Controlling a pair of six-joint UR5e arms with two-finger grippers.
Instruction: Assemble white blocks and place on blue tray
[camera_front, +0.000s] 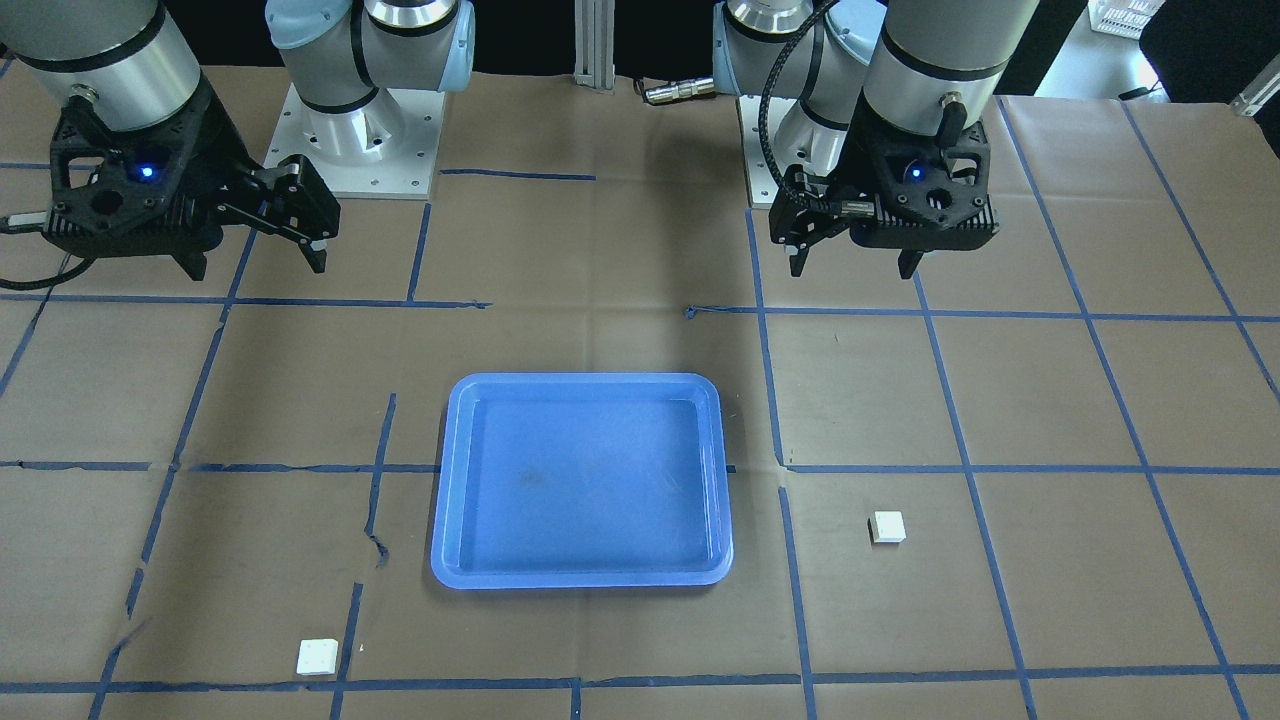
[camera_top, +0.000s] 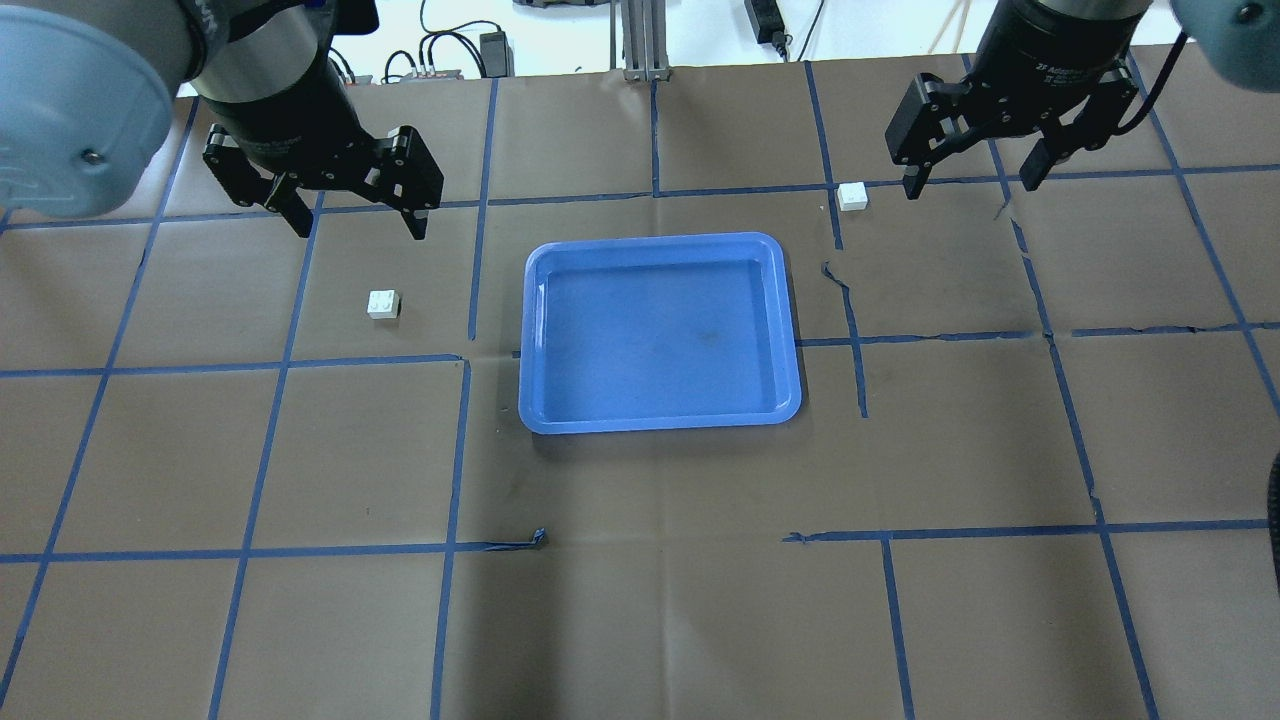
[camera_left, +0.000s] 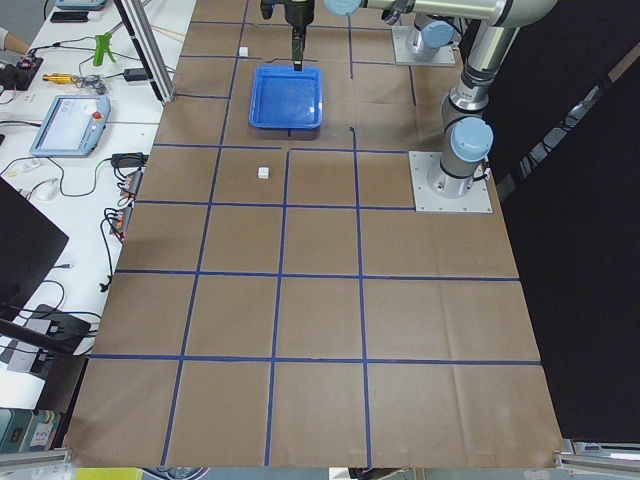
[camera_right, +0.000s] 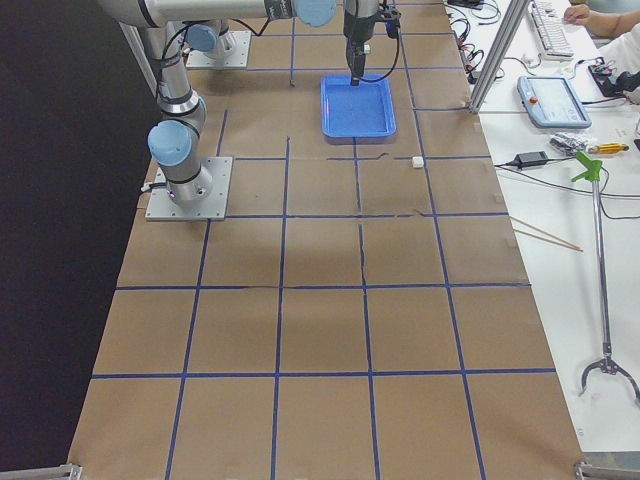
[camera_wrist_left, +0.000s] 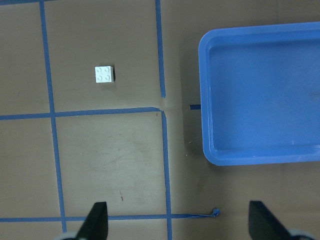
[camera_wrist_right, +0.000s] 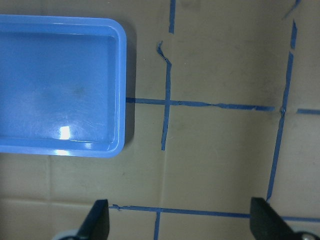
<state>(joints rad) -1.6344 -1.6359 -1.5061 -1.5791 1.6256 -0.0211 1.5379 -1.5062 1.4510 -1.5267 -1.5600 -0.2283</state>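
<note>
The blue tray (camera_front: 585, 480) lies empty at the table's middle, also in the overhead view (camera_top: 660, 335). One white block (camera_top: 383, 303) lies left of the tray, just below my left gripper (camera_top: 350, 215), which hangs open and empty. It shows in the left wrist view (camera_wrist_left: 104, 74) and front view (camera_front: 888, 527). A second white block (camera_top: 852, 196) lies at the tray's far right, beside my right gripper (camera_top: 970, 180), also open and empty. It shows in the front view (camera_front: 317, 657) but not in the right wrist view.
Brown paper with a blue tape grid (camera_top: 460, 450) covers the table. The arm bases (camera_front: 355, 150) stand at the robot's side. Some torn tape ends (camera_top: 535, 540) curl up. A side bench with tools (camera_left: 70, 120) is beyond the table edge.
</note>
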